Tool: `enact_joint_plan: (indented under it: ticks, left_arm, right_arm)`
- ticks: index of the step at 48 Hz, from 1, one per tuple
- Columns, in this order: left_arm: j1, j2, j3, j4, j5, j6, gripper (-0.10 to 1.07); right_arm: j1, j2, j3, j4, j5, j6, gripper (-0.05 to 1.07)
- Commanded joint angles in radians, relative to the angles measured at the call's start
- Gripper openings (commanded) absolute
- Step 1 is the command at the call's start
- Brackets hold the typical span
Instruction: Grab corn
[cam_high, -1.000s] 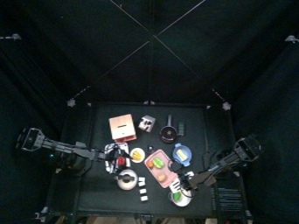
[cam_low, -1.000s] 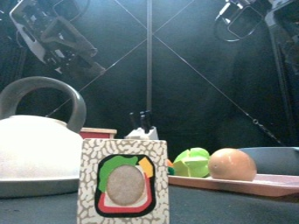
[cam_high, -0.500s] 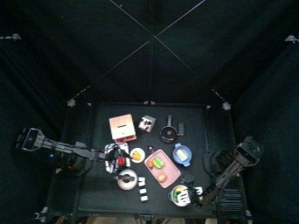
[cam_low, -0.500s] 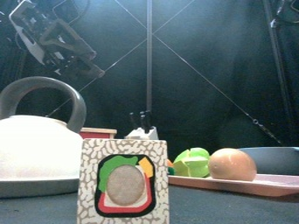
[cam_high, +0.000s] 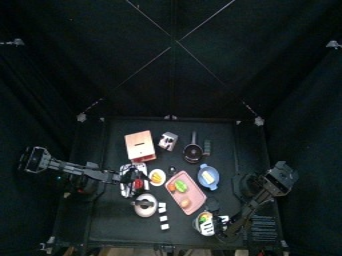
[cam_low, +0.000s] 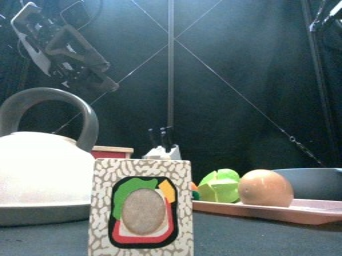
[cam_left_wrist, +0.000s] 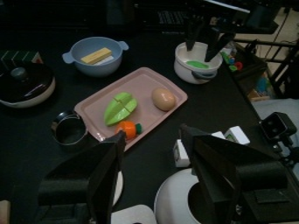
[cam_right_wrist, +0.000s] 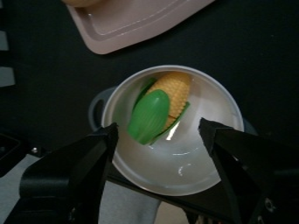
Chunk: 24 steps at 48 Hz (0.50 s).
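Observation:
The corn (cam_right_wrist: 166, 98), yellow with a green husk, lies inside a white bowl (cam_right_wrist: 198, 179) near the table's front right. My right gripper (cam_right_wrist: 162, 133) hangs directly above that bowl, open, one jaw on each side of the bowl and nothing between them. In the top view the right gripper (cam_high: 217, 222) sits at the white bowl (cam_high: 203, 226). The left wrist view shows the same white bowl (cam_left_wrist: 198, 68) with the right arm's jaws over it. My left gripper (cam_left_wrist: 152, 175) is open and holds nothing, hovering behind the kettle (cam_left_wrist: 205, 197) at the table's left.
A pink tray (cam_left_wrist: 93, 109) holds a green vegetable, an egg and a carrot. A blue bowl (cam_left_wrist: 96, 54), a black pot (cam_left_wrist: 24, 83) and a metal ring (cam_left_wrist: 70, 129) stand around it. A printed box (cam_low: 140, 205) and the kettle (cam_low: 40, 170) fill the front edge.
The right arm has swung toward the table's front, dropping over the white bowl, and its jaws have spread wider. It has mostly left the front view's upper right. The left arm has barely moved.

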Motion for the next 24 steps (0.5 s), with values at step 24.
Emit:
enact_joint_plan:
  ticks: [24]
  left_arm:
    - [0.003, -0.003, -0.006, -0.005, -0.009, 0.000, 0.89]
  right_arm:
    - [-0.046, 0.040, 0.018, 0.012, -0.092, 0.000, 1.02]
